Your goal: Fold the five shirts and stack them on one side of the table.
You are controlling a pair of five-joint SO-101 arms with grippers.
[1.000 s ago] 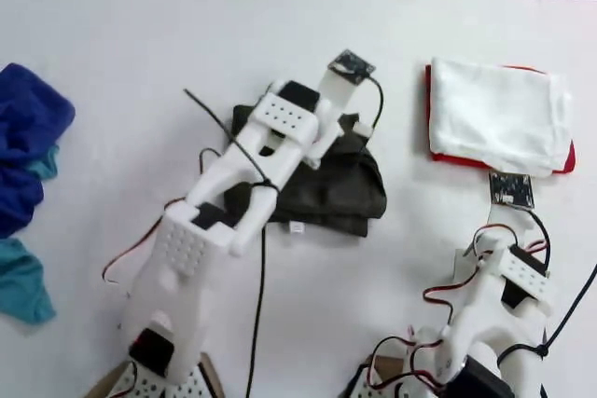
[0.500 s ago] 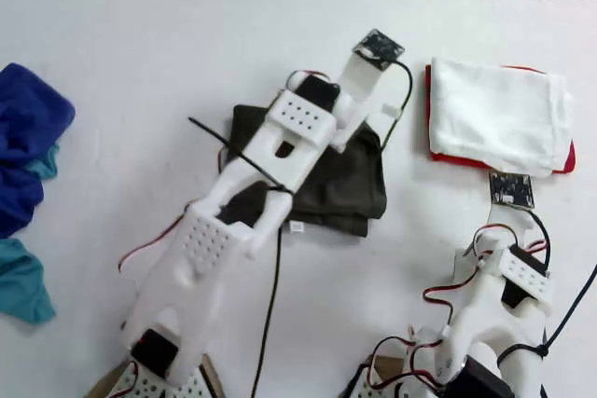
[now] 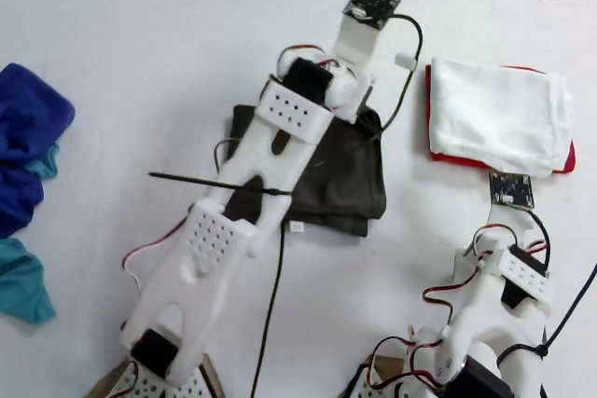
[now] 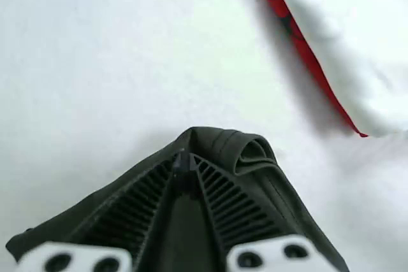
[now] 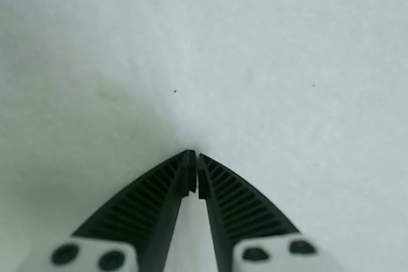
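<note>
High view: dark shirt (image 3: 350, 179) mid-table, stack (image 3: 499, 118) near on its right — left arm nearer. Left wrist: left gripper (image 4: 186, 159) closed at the shirt's edge, grip on cloth unclear. Right wrist: right gripper (image 5: 193, 170) closed, empty, over table (image 5: 255, 42).

The bench (image 3: 140, 44) is plain white. At frame centre is a dark olive shirt (image 3: 345, 184). At upper right, a white shirt (image 3: 499, 114) lies over a red shirt (image 3: 457, 160). At the left edge are a royal blue shirt (image 3: 28, 137) and a teal shirt (image 3: 20, 281). The left arm (image 3: 242, 202) and right arm (image 3: 494, 295) are white. The left claw (image 4: 185, 157) and right claw (image 5: 193, 164) are black and ribbed.
</note>
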